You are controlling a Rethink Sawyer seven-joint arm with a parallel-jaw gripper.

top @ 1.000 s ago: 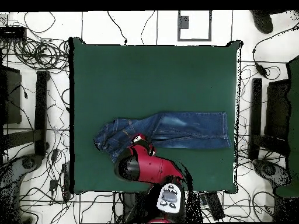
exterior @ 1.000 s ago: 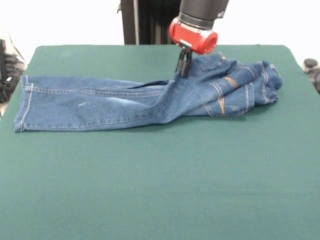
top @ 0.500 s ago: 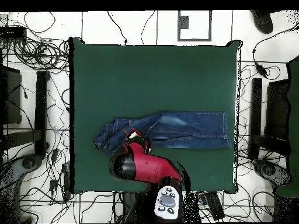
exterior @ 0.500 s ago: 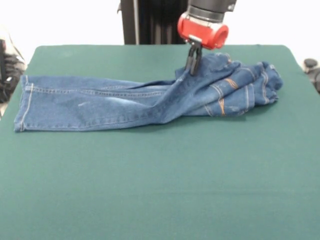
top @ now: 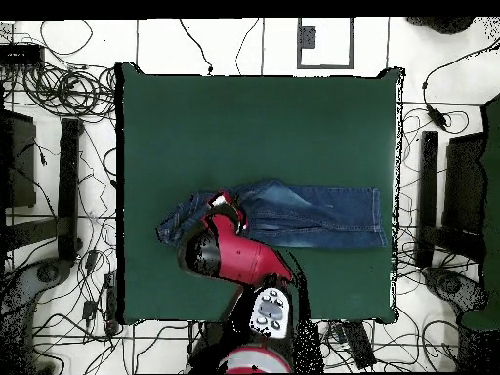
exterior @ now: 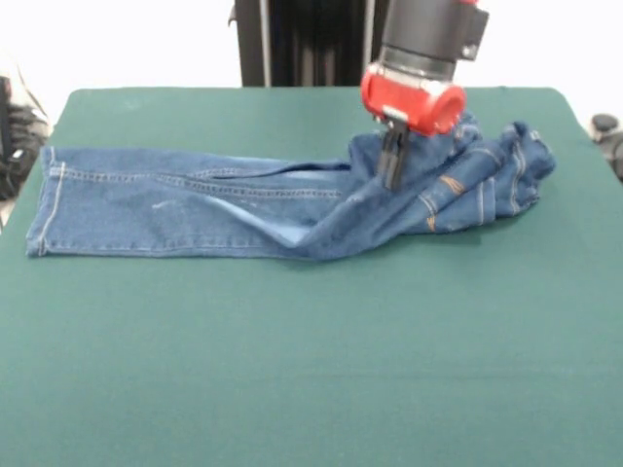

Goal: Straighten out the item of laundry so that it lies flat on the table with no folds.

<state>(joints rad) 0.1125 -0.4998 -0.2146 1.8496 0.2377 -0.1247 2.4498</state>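
The blue denim jeans (exterior: pixel 195 199) lie on the dark green table (exterior: pixel 311 370). The legs stretch flat to the left in the front view. The waist end (exterior: pixel 487 175) is bunched in folds at the right. My gripper (exterior: pixel 392 167), below its red wrist, is shut on the denim where the legs meet the bunched part, and a pale fold (exterior: pixel 292 232) is turned up just left of it. In the overhead view the gripper (top: pixel 227 203) is over the left part of the jeans (top: pixel 322 215), with the table (top: pixel 254 127) wide around them.
The black pedestal (exterior: pixel 292 44) stands behind the table's far edge. Dark gear sits off the table's left (exterior: pixel 15 126) and right (exterior: pixel 605 131) sides. Cables and stands (top: pixel 59 146) ring the table in the overhead view.
My gripper has moved right and a little toward the camera in the front view, dragging the jeans' middle with it. A pale fold has turned up in the leg.
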